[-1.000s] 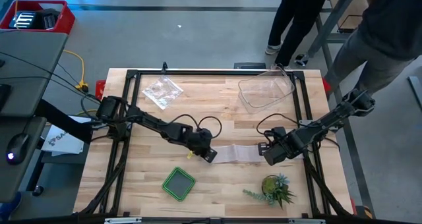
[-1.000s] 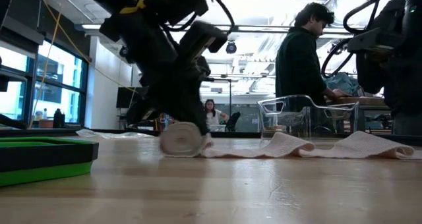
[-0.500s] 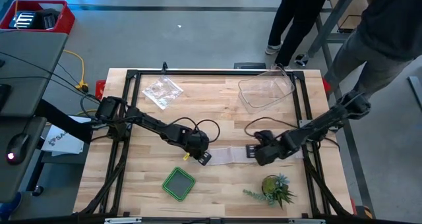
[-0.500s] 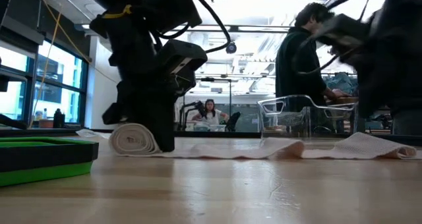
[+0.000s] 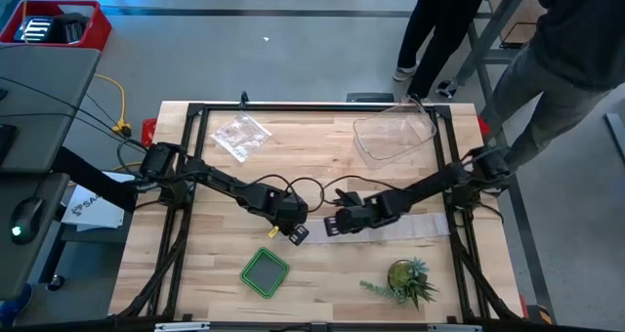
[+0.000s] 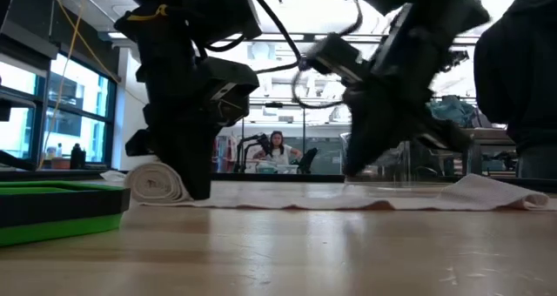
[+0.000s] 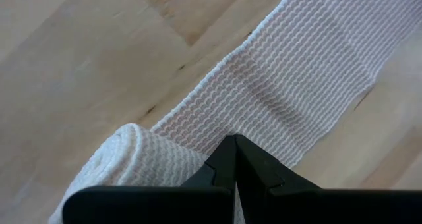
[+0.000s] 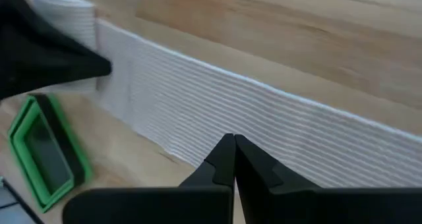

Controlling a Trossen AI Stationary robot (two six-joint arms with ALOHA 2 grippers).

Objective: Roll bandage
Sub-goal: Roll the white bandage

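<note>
The bandage lies on the wooden table as a small roll (image 6: 157, 181) (image 7: 125, 161). A long flat strip (image 5: 415, 225) (image 8: 277, 125) runs from the roll toward the table's right. My left gripper (image 5: 295, 232) (image 7: 235, 148) is shut and stands at the roll, on the side where the strip leaves it. My right gripper (image 5: 334, 225) (image 8: 234, 145) is shut too. It hangs low over the strip, a short way to the right of the roll. My left gripper sets its shut fingertips (image 7: 227, 159) against the roll where the strip comes off it (image 7: 217, 135). The fingers slant down steeply from above. The roll lies on its side on the table. My right gripper's shut fingertips are at the strip (image 8: 224, 122), pointing down at a slant; I cannot tell whether they touch it.
A green tray (image 5: 265, 271) lies near the front, just left of the roll. A small plant (image 5: 405, 279) stands at the front right. A clear tub (image 5: 394, 137) and a crinkly clear bag (image 5: 239, 135) sit at the back. People stand beyond the far right corner.
My right gripper has swept toward the table's left along the strip and down, ending close to the roll. My left gripper has tipped steeper and shifted slightly left. The roll has moved left with it, and the humps in the strip near it have flattened.
</note>
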